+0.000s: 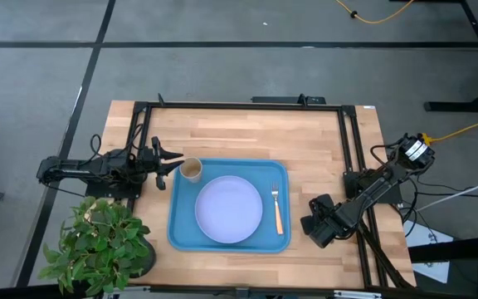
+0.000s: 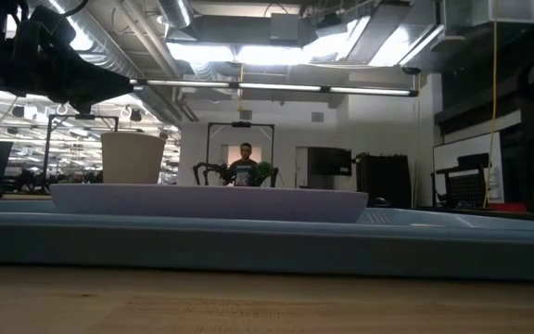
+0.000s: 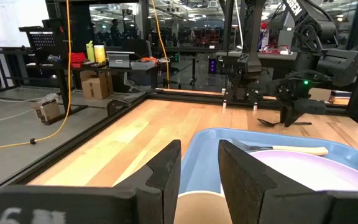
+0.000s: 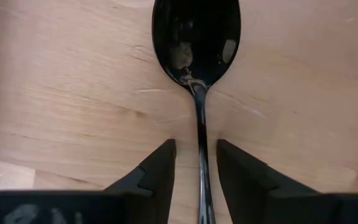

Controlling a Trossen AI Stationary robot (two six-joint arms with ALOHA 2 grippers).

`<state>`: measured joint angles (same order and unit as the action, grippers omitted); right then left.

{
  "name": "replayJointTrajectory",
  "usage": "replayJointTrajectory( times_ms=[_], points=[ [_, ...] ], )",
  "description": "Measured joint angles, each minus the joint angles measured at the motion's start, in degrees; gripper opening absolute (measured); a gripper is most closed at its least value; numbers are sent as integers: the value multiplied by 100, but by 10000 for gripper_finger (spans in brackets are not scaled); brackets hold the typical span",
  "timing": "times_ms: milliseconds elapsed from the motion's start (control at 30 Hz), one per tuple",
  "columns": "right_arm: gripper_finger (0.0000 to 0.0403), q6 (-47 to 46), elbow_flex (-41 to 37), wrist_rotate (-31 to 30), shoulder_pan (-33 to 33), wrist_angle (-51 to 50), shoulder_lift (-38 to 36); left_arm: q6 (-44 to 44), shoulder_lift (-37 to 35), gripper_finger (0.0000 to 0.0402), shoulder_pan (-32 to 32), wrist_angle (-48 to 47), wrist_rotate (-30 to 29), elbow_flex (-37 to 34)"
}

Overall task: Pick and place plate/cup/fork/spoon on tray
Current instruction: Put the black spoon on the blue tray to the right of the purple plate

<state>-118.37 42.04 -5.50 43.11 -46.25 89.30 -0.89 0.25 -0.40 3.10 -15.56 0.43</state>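
A: What is in the tray (image 1: 177, 237)?
B: The plate (image 1: 228, 209) lies flat in the middle. The fork (image 1: 276, 209) lies just beside it on the side toward the right arm, tines pointing at the table's far edge. The cup (image 1: 191, 170) stands upright in the far corner on the left arm's side, near the plate.
A: And the spoon (image 4: 196, 43)?
B: Outside the tray, on the bare wood of the table (image 1: 247, 133). The right wrist view shows its bowl facing up and its thin handle running back between the right gripper (image 4: 196, 163) fingers.
A: Is that gripper clamped on it?
B: The fingers sit close on either side of the handle, but I cannot tell whether they touch it.
A: And the left gripper (image 1: 173, 164)?
B: At the tray's corner, just beside the cup, fingers spread apart with nothing between them; the cup rim shows just below them in its wrist view.
A: Any writing?
B: Part of a brand name is legible, in white on the right arm. A potted plant (image 1: 102, 245) sits at the table's near corner on the left arm's side.
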Motion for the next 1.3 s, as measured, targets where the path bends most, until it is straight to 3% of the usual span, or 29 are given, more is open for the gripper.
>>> replayJointTrajectory(
  times_ms=[633, 1100, 1300],
  points=[
    [10, -306, -9, -88, -2, -47, 11, 0, 0, 101, 0, -1, -1, 0],
    [6, -442, 272, -501, -117, -288, 39, 0, 0, 101, 0, -1, -1, 2],
    [4, -452, 748, -1188, -336, -669, 37, 0, -1, 101, -1, 0, -1, 0]
  ],
)
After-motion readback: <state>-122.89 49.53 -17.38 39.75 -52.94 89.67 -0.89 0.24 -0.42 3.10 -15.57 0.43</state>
